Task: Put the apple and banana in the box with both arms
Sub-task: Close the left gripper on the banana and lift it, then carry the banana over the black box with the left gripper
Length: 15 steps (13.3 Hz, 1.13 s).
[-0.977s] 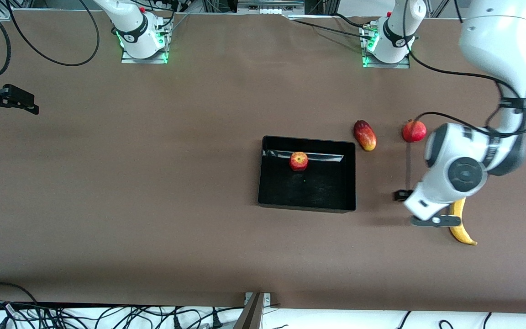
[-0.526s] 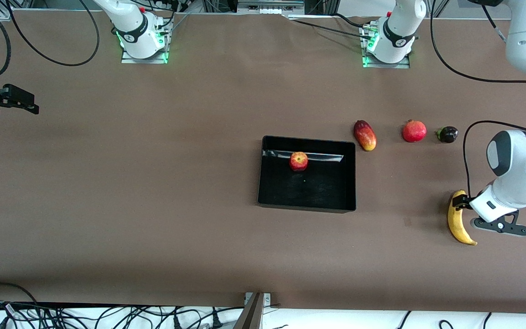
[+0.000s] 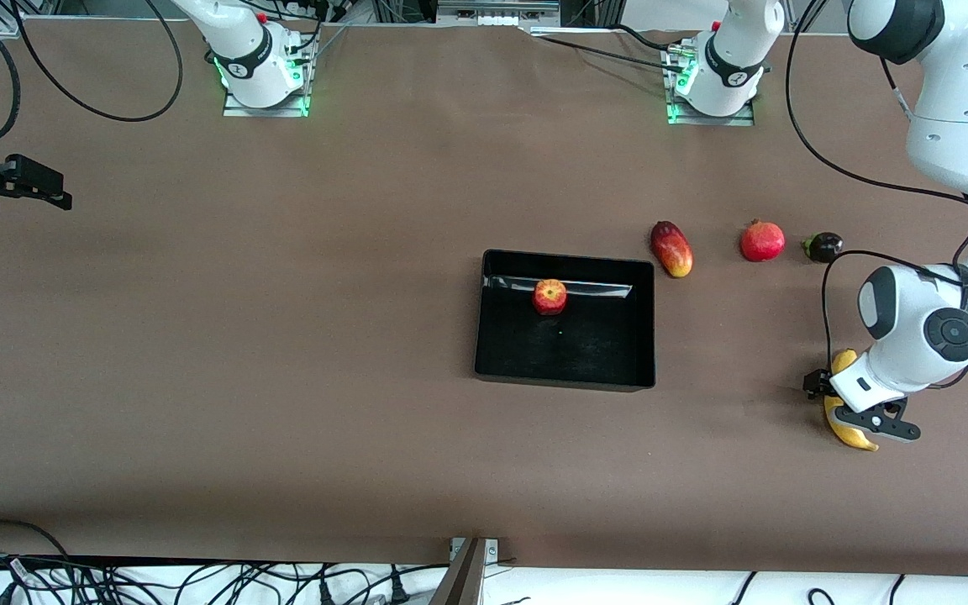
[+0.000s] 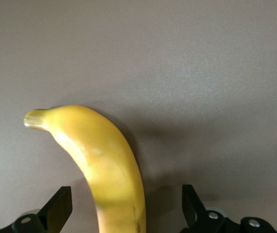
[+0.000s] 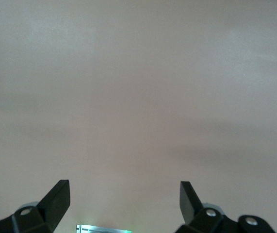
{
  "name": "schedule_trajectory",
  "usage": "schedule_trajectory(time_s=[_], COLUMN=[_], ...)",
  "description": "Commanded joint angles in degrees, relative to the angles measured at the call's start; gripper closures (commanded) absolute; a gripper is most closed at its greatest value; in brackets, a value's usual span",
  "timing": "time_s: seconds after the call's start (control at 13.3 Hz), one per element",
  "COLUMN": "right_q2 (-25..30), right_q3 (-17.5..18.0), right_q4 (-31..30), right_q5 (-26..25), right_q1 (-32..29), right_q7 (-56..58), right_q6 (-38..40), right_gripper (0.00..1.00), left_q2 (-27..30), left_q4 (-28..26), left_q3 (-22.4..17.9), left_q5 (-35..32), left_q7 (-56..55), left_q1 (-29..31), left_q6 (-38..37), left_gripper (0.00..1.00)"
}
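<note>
Between my spread fingers lies the banana (image 4: 110, 170), flat on the table (image 3: 282, 336) directly under my left gripper (image 4: 123, 206), which straddles its middle without touching it yet. Its stem end points away from my palm. To grip well, I judge I should come straight down until both fingertips sit low beside the fruit's flanks, then close gently across its width so the curved body neither rolls nor pivots out. Toward the right arm's end from my left gripper sits the box (image 3: 644, 336), with the apple (image 3: 549, 297) already inside. Near the box, on the bare table, lie a mango (image 3: 671, 249), a pomegranate (image 3: 762, 241) and a small dark fruit (image 3: 823, 247); my carry should pass clear of them. My right gripper (image 5: 123, 201) waits, fingers apart, over bare table at its own end.
</note>
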<state>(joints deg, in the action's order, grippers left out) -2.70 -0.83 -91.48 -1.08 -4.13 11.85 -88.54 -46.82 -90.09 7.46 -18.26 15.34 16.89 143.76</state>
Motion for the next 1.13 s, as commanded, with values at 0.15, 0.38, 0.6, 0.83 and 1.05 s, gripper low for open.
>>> schedule_trajectory(time_s=[0.15, 0.38, 0.6, 0.83, 1.05], right_q2=[-0.29, -0.29, -0.29, -0.29, -0.29], right_q3=[-0.23, -0.23, -0.23, -0.23, -0.23], right_q4=[1.13, 1.13, 1.13, 1.13, 1.13], right_q5=[-0.06, -0.06, -0.06, -0.06, -0.06], right_q1=[0.0, 0.0, 0.0, 0.0, 0.0], right_q7=[1.07, 0.9, 1.07, 0.98, 0.98], right_q6=[1.09, 1.09, 1.09, 1.09, 1.09], right_gripper=[0.0, 0.0, 0.0, 0.0, 0.0], left_q2=[-1.34, -0.9, 0.41, 5.67, 10.86], left_q4=[0.0, -0.26, 0.79, 1.92, 4.92], left_q3=[0.54, 0.62, 1.58, 5.88, 7.3], left_q5=[-1.87, -1.61, -0.64, -0.55, 4.96], left_q7=[1.27, 0.3, -0.57, -8.45, -18.56], left_q1=[0.61, 0.52, 0.08, -1.58, -7.9], left_q6=[3.72, 3.63, -0.57, -13.97, -27.89], left_gripper=[0.12, 0.9, 1.0, 1.0, 1.0])
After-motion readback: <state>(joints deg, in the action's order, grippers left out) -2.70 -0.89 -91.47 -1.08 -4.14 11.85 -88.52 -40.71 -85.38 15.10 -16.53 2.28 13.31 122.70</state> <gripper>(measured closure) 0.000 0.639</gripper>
